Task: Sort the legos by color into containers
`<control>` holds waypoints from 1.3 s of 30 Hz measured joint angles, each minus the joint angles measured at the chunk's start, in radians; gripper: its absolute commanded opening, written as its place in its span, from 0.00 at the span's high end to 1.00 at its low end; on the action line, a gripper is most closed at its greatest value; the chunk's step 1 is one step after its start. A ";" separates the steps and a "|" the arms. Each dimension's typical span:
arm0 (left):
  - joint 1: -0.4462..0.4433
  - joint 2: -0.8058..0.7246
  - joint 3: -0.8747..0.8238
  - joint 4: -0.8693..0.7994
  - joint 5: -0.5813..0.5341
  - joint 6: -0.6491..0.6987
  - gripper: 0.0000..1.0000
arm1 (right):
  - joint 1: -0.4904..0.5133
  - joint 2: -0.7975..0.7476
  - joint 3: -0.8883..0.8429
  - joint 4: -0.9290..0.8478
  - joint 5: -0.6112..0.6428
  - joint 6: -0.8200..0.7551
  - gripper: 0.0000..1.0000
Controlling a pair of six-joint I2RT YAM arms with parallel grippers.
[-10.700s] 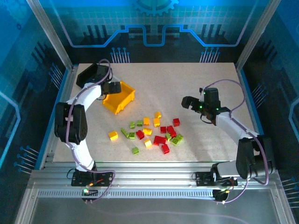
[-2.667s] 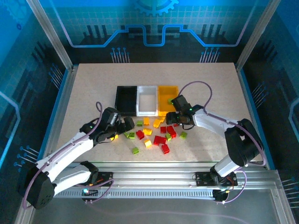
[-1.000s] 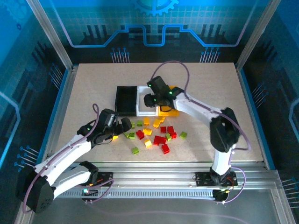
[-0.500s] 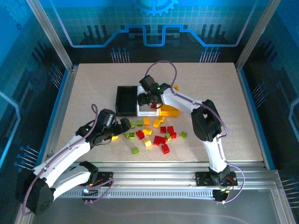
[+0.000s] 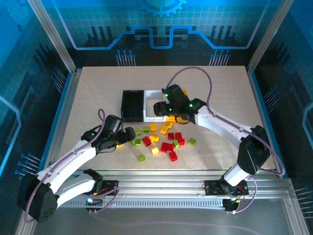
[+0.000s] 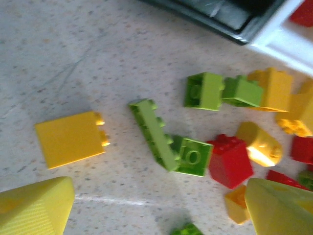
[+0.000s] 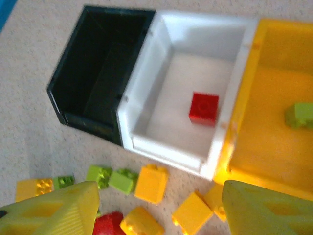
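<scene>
The right hand (image 5: pixel 161 108) is held over the three bins, which are set side by side on the counter (image 5: pixel 220 88). Its fingers (image 7: pixel 54 210) are spread wide and nothing is gripped between them. Ahead of the gap between those fingers the white bin (image 7: pixel 142 88) is seen, and a single red brick (image 7: pixel 204 107) lies on its floor. To the left of the hand stands the black bin (image 7: pixel 98 63), in which no brick can be made out. To the right stands the yellow bin (image 7: pixel 274 137), in which a green brick (image 7: pixel 299 115) is seen, cut off by the frame edge. Just before the fingertips, several loose legos (image 7: pixel 150 183) in yellow-orange, green and red are scattered on the counter along the bins' near walls.

The left hand (image 5: pixel 128 136) is held low over the counter at the left edge of the loose pile (image 5: pixel 164 139), well short of the bins. Its two yellow fingers (image 6: pixel 34 205) are parted and no brick is clasped. Ahead of the left finger a flat yellow brick (image 6: pixel 71 138) lies alone. In front of the open gap a long green brick (image 6: pixel 154 134) lies against a square green brick (image 6: pixel 193 155). Toward the right finger a red sloped brick (image 6: pixel 230 159) and a yellow round piece (image 6: pixel 259 144) are seen, with more bricks beyond them.
</scene>
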 measured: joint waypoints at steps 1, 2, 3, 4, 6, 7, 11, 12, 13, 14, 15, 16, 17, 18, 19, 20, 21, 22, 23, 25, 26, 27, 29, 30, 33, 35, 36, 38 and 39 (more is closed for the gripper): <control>0.002 0.006 -0.001 -0.011 -0.014 -0.003 0.12 | 0.000 -0.014 -0.035 0.002 0.000 0.006 0.31; 0.006 0.010 -0.002 -0.019 -0.026 -0.005 0.14 | 0.000 -0.023 -0.063 0.004 0.000 0.010 0.31; 0.013 0.010 -0.009 -0.018 -0.035 -0.007 0.16 | 0.000 -0.027 -0.089 0.003 0.000 0.014 0.31; 0.024 0.010 -0.018 -0.015 -0.042 -0.010 0.18 | 0.000 -0.029 -0.109 0.004 0.000 0.018 0.31; 0.051 0.018 -0.037 -0.002 -0.044 -0.018 0.23 | 0.000 -0.032 -0.136 0.004 0.000 0.021 0.31; 0.071 0.031 -0.047 0.007 -0.044 -0.023 0.24 | 0.000 -0.037 -0.145 0.003 0.000 0.022 0.31; 0.117 0.105 -0.063 0.044 -0.043 -0.025 0.30 | -0.002 -0.076 -0.159 0.005 0.002 0.022 0.31; 0.121 0.124 -0.065 0.059 -0.043 -0.026 0.31 | -0.003 -0.089 -0.161 0.007 0.003 0.022 0.31; 0.121 0.143 -0.065 0.073 -0.043 -0.026 0.33 | -0.003 -0.101 -0.163 0.007 0.005 0.022 0.31; 0.121 0.158 -0.065 0.087 -0.043 -0.026 0.34 | -0.003 -0.111 -0.165 0.008 0.007 0.022 0.31; 0.122 0.178 -0.065 0.102 -0.043 -0.028 0.35 | -0.005 -0.123 -0.169 0.009 0.008 0.022 0.31; 0.122 0.195 -0.067 0.117 -0.044 -0.029 0.38 | -0.008 -0.132 -0.173 0.009 0.008 0.022 0.31; 0.123 0.210 -0.071 0.131 -0.043 -0.029 0.40 | -0.010 -0.140 -0.178 0.011 0.008 0.022 0.31; 0.126 0.229 -0.076 0.146 -0.044 -0.030 0.42 | -0.013 -0.147 -0.184 0.012 0.008 0.022 0.31; 0.128 0.243 -0.082 0.156 -0.044 -0.029 0.44 | -0.016 -0.153 -0.190 0.014 0.008 0.022 0.31; 0.130 0.256 -0.087 0.162 -0.045 -0.028 0.48 | -0.018 -0.156 -0.195 0.014 0.008 0.022 0.31; 0.131 0.269 -0.091 0.170 -0.045 -0.029 0.52 | -0.021 -0.159 -0.200 0.015 0.008 0.022 0.31; 0.132 0.278 -0.092 0.173 -0.045 -0.028 0.55 | -0.023 -0.163 -0.203 0.014 0.008 0.022 0.31; 0.132 0.283 -0.092 0.175 -0.045 -0.025 0.57 | -0.025 -0.166 -0.206 0.015 0.008 0.022 0.31; 0.133 0.283 -0.091 0.189 -0.047 -0.025 0.64 | -0.029 -0.172 -0.208 0.014 0.008 0.022 0.31; 0.133 0.283 -0.091 0.190 -0.048 -0.024 0.67 | -0.031 -0.174 -0.208 0.015 0.008 0.022 0.31; 0.133 0.283 -0.091 0.191 -0.048 -0.023 0.70 | -0.034 -0.179 -0.209 0.014 0.008 0.022 0.31; 0.133 0.277 -0.090 0.185 -0.048 -0.022 0.71 | -0.041 -0.190 -0.213 0.015 0.008 0.022 0.31; 0.133 0.265 -0.088 0.175 -0.048 -0.022 0.71 | -0.043 -0.196 -0.216 0.014 0.008 0.022 0.31; 0.133 0.201 -0.037 0.113 -0.047 -0.020 0.70 | -0.051 -0.217 -0.227 0.015 0.008 0.022 0.31; 0.128 0.179 0.047 0.084 -0.048 -0.011 0.70 | -0.054 -0.230 -0.238 0.014 0.008 0.023 0.31; 0.124 0.182 0.113 0.076 -0.050 -0.002 0.70 | -0.056 -0.236 -0.244 0.014 0.008 0.023 0.31; 0.115 0.210 0.235 0.072 -0.055 0.010 0.70 | -0.059 -0.245 -0.259 0.014 0.008 0.028 0.31; 0.111 0.238 0.298 0.080 -0.061 0.023 0.70 | -0.062 -0.250 -0.269 0.014 0.008 0.030 0.31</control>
